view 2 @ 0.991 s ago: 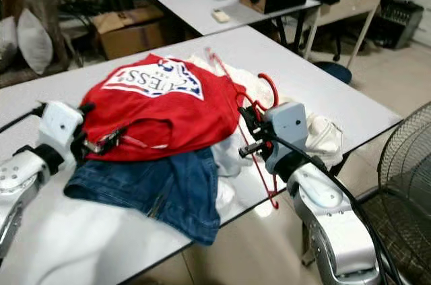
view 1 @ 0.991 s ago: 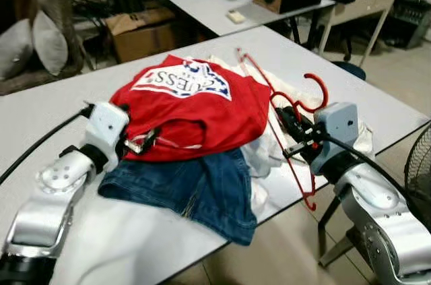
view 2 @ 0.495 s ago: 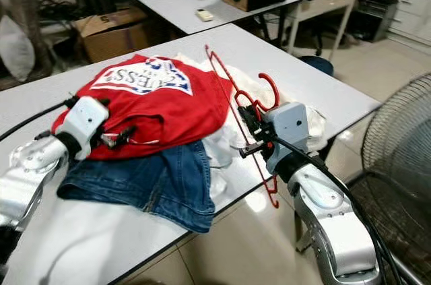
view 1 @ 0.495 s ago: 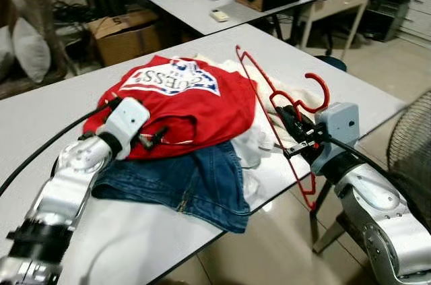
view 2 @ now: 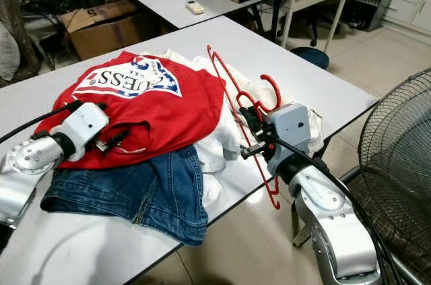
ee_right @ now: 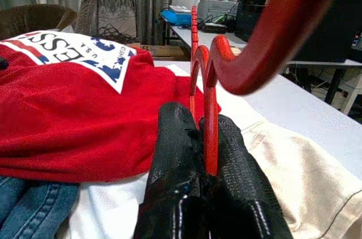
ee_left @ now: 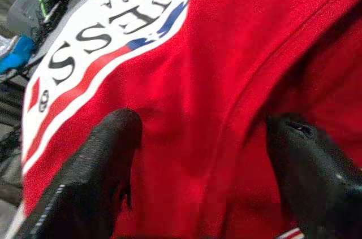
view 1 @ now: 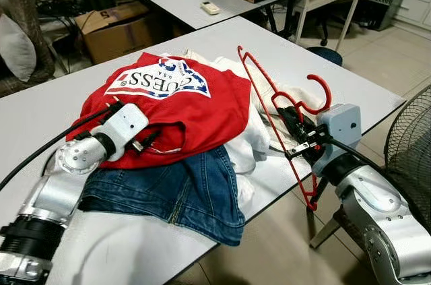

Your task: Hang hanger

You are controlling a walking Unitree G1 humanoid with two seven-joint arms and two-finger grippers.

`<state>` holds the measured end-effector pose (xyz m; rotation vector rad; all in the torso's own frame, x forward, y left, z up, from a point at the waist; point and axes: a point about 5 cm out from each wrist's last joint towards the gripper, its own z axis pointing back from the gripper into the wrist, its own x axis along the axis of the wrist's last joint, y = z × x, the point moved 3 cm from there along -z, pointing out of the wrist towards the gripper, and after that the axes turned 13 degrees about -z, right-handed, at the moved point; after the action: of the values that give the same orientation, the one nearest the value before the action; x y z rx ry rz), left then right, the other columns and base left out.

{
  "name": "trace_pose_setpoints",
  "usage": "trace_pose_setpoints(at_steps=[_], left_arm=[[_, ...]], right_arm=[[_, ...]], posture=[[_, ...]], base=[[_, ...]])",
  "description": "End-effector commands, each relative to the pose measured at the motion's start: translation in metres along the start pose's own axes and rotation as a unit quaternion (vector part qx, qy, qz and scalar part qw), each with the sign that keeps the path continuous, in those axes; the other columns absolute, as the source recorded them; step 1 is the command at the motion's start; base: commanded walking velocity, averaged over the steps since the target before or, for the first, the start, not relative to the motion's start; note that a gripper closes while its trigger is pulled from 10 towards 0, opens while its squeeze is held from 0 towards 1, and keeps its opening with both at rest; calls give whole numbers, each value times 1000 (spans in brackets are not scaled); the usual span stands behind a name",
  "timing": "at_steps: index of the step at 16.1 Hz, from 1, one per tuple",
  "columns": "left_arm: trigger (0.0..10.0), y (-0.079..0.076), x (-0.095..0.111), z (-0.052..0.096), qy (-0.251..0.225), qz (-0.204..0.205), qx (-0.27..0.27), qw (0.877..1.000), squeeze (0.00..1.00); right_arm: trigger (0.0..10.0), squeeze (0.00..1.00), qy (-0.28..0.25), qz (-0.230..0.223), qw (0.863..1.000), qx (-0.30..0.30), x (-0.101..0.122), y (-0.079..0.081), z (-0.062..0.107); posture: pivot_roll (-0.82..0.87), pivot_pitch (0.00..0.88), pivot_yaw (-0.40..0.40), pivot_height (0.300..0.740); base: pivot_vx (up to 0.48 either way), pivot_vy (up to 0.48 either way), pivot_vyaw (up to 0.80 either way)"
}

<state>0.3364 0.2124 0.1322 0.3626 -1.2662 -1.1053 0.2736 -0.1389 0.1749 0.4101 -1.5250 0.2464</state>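
Left gripper [view 1: 145, 142] shifted further onto red shirt [view 1: 195, 106] vs a second ago, fingers [ee_left: 104, 154] spread wide, fabric between but not pinched. Right gripper [view 1: 296, 130] unchanged: fingers clamped on red hanger [view 1: 269, 106] just below hook, frame standing upright over clothes pile at surface [view 1: 350, 86] edge, lower end hanging off. No rail visible. Next, probably: keep clamp tight, lift hanger clear of white cloth [view 1: 252, 140] before swinging; watch for snagging.

Red T-shirt [view 1: 202, 106] — "GUESS", "U.S.A." under it.
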Motion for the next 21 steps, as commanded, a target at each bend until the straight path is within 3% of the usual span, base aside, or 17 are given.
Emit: trace_pose_setpoints(at_steps=[1,2,3,6,9,10,14,17,18,20,21], left_arm=[[314,9,-4,4,16,-15,19,1000,0],[78,12,-4,4,16,-16,26,999,0],[1020,13,-5,7,15,-24,18,999,0],[2510,13,-7,14,24,-43,6,999,0],[1765,18,-8,14,31,-46,20,998,0],[1255,16,-7,12,27,-44,16,999,0],[1059,-2,-9,7,38,-56,-10,998,0],[2431,-1,-20,11,70,-90,-14,993,0],[2392,2,-23,12,79,-96,-7,992,0],[1137,10,-25,12,92,-102,13,990,0],[0,13,-24,11,91,-98,19,991,0]], right_arm=[[10000,0,-8,2,1000,0,3,-1,0],[10000,0,-8,2,1000,1,3,-1,-1],[10000,0,-8,2,1000,2,3,-1,-1],[10000,0,-10,1,1000,0,3,-2,0],[10000,0,-12,0,1000,-1,3,-2,-1],[10000,0,-13,-1,1000,-1,4,-1,-1],[10000,0,-16,0,1000,0,5,-1,-3],[10000,0,-18,1,1000,-1,6,-1,-3],[10000,0,-18,0,1000,-1,6,-1,-3],[10000,0,-19,-1,1000,0,6,-1,-3],[10000,0,-20,-2,1000,1,6,0,-4]], posture=[[-180,0,96,740],[-178,0,96,740],[-178,0,96,740],[-174,0,99,740],[-170,0,98,740],[-170,0,98,740],[-175,0,97,740],[-175,0,97,740],[-175,0,97,740],[-172,0,96,740],[-172,0,96,740]], base=[[0,0,0],[0,0,0],[0,0,0],[0,0,0],[0,0,0],[0,0,0],[0,0,0],[0,0,0],[0,0,0],[0,0,0],[0,0,0]])
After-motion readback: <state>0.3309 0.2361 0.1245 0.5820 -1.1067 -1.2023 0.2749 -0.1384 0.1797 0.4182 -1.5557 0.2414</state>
